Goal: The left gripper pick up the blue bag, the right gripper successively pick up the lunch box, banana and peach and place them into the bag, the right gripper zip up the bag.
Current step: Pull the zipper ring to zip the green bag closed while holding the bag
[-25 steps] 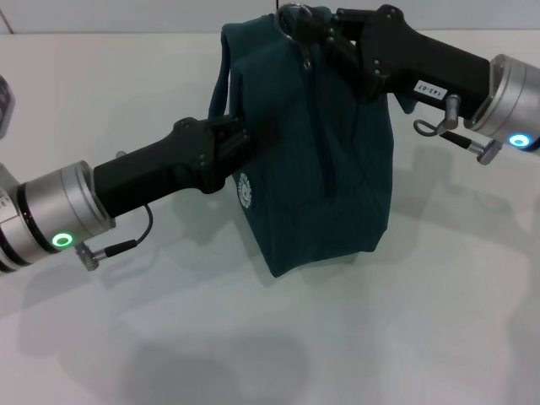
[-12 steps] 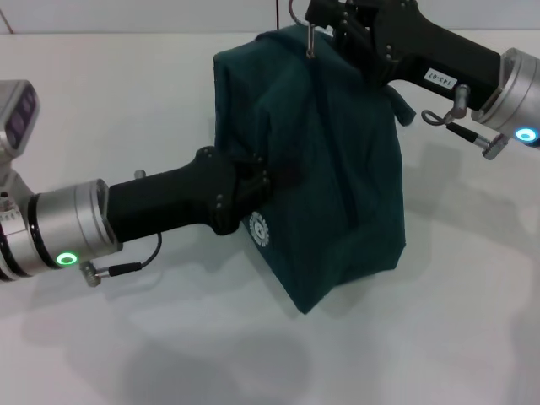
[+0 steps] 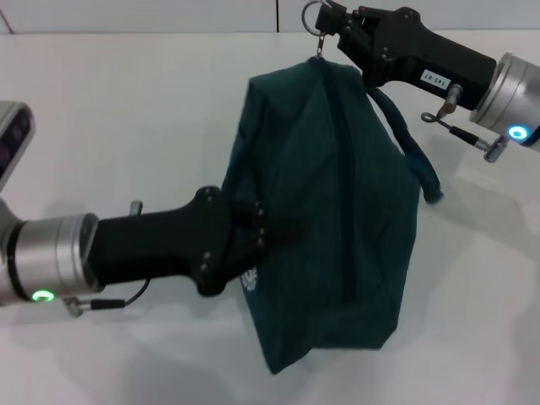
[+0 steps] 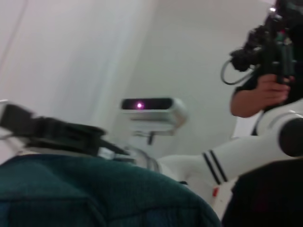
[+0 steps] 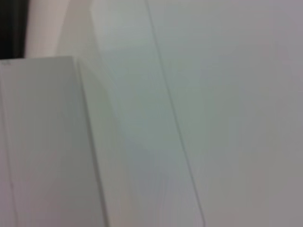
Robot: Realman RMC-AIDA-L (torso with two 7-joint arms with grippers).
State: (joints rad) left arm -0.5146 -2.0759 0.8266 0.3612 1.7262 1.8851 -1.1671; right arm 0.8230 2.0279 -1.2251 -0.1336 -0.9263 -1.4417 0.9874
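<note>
The blue bag (image 3: 337, 211) hangs tilted above the white table (image 3: 126, 101), its zipper line running down the middle. My left gripper (image 3: 263, 236) is shut on the bag's near left side, by the round logo. At the bag's top far corner, my right gripper (image 3: 331, 24) is shut on the ring zipper pull (image 3: 315, 17). One loop handle (image 3: 413, 156) dangles on the right. In the left wrist view the bag fabric (image 4: 94, 194) fills the lower part. The lunch box, banana and peach are out of view.
The left wrist view shows the robot's head (image 4: 151, 111) and a person's hand holding a black device (image 4: 265, 85) in the background. The right wrist view shows only pale wall panels.
The bag has swung nearer and to the right, tilting more. My left arm moved nearer with it. My right gripper stayed at the top with the ring pull, now farther from the bag's body.
</note>
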